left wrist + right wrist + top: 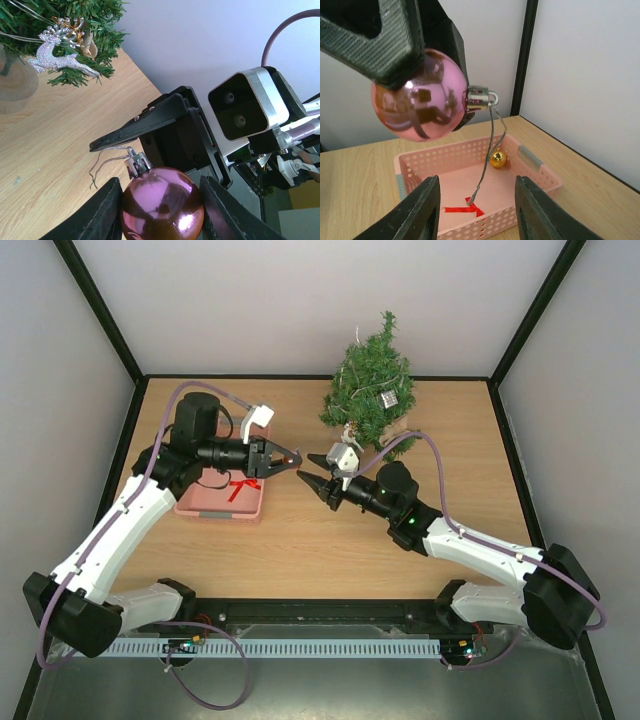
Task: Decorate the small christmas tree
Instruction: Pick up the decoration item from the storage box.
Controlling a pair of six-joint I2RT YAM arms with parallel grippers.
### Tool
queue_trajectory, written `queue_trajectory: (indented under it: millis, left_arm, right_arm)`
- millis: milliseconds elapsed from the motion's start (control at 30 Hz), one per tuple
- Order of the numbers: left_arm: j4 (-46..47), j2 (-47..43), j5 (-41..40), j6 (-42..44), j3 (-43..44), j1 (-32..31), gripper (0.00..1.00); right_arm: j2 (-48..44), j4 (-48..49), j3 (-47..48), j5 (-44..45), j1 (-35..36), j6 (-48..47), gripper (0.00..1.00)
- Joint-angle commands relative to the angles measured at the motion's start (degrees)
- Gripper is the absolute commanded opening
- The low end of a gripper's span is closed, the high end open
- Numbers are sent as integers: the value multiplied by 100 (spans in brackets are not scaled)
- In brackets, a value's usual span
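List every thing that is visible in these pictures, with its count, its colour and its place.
small christmas tree: one, dark green, far edge of the table, right of centre.
reindeer ornament: one, glittery silver, hanging on the tree.
square ornament: one, silver-grey, on the tree.
pink bauble: one, shiny pink with silver cap and thin string, held above the table.
basket: one, pink, on the table's left side.
gold bauble: one, gold, inside the basket.
red bow: one, red, on the basket's floor.
table: one, light wood, under everything.
left gripper: one, black, shut on the pink bauble.
right gripper: one, black, open, facing the bauble's cap.
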Motion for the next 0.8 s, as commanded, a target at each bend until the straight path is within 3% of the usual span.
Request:
queue_trajectory:
  millis: [0,533,767]
  left_arm:
    - [162,-163,111,-75,-113,-55,31]
    - [416,-229,164,-199,-264,-144,30]
    - [516,-293,151,-272,-383,-178,30]
  right_arm:
    - [17,326,198,188,57,-117,39]
    - [173,338,236,290,63,-247,29]
    - [56,355,133,413,59,-311,2]
